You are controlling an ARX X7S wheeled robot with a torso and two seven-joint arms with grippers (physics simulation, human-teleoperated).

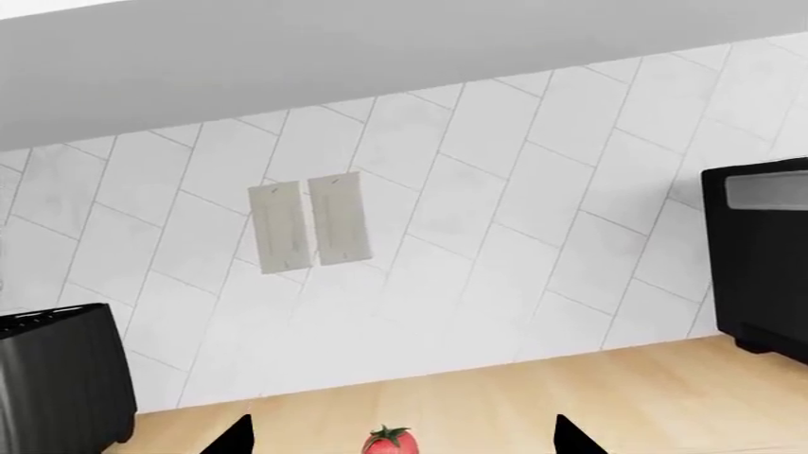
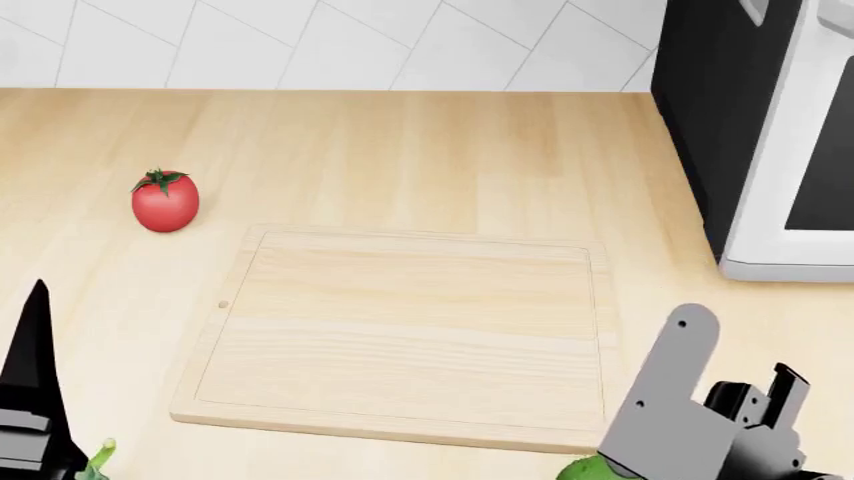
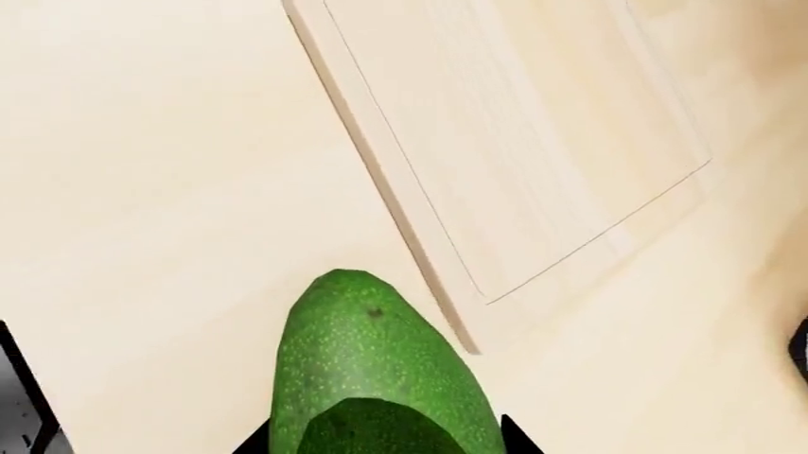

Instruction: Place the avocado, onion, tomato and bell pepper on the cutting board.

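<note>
The tomato point(image 2: 166, 201) stands on the counter to the left of the cutting board point(image 2: 414, 330); it also shows in the left wrist view point(image 1: 389, 441). My left gripper point(image 1: 404, 440) is open, its fingertips wide apart, with the tomato ahead between them. My right gripper point(image 3: 378, 446) is shut on the avocado point(image 3: 373, 378), beside the board's near right corner point(image 3: 467, 322). In the head view only a sliver of the avocado point(image 2: 585, 470) shows under the right arm. A pale green stem tip point(image 2: 98, 458), perhaps the bell pepper's, shows by my left arm. The onion is out of view.
A black and white appliance point(image 2: 761, 130) stands at the counter's right, close to the board. A black toaster point(image 1: 57, 378) stands against the tiled wall left of the tomato. Two wall outlets point(image 1: 309, 222) are on the tiles.
</note>
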